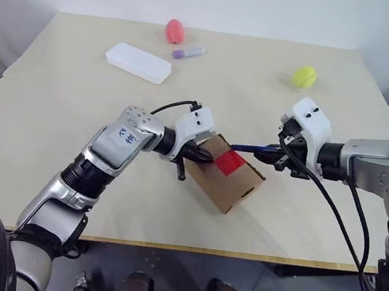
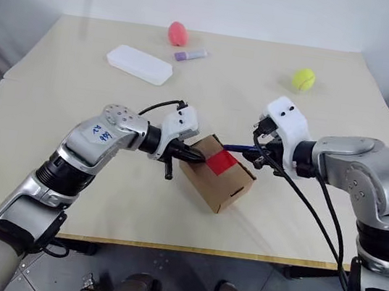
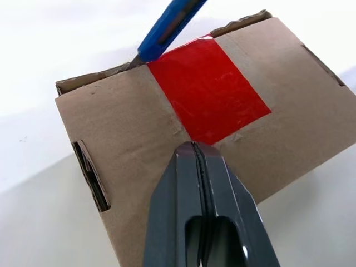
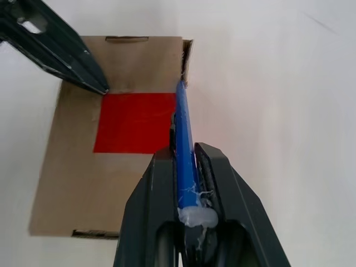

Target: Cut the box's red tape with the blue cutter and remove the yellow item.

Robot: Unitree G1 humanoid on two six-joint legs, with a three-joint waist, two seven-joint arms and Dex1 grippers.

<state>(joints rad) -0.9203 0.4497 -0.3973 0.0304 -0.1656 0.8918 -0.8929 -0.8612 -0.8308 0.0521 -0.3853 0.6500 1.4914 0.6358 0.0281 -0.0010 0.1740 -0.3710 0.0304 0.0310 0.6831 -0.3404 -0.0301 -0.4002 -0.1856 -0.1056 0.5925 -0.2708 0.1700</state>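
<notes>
- White plastic, flat and rectangular — a case [image 1: 138, 62] lies toward the far left of the pale desk [image 1: 45, 167], well apart from the work.
- A pink rounded object [image 1: 174, 30] sits near the far edge, with a short purple tube [image 1: 188, 54] just beside it on the right.
- The left tool [image 1: 206, 157] reaches in from the left with its two black fingers pressed together and nothing between them; their tips rest on the top of the box, touching the near edge of the red tape, as the left wrist view makes plain.
- The box [image 1: 225, 175], brown cardboard, stands around the middle of the desk, turned at an angle to the desk edge, its flaps down.
- The red tape [image 1: 227, 163] crosses the top of the box as a wide bright strip — it looks whole.
- The blue cutter [image 1: 252, 148] runs from the right tool toward the box, its tip at the box's top edge where the tape ends.
- The right tool [image 1: 275, 155] comes in from the right, fingers clamped narrowly on the blue cutter's rear part.
- A yellow-green ball [image 1: 304, 76] rests far right, near the back of the desk.
</notes>
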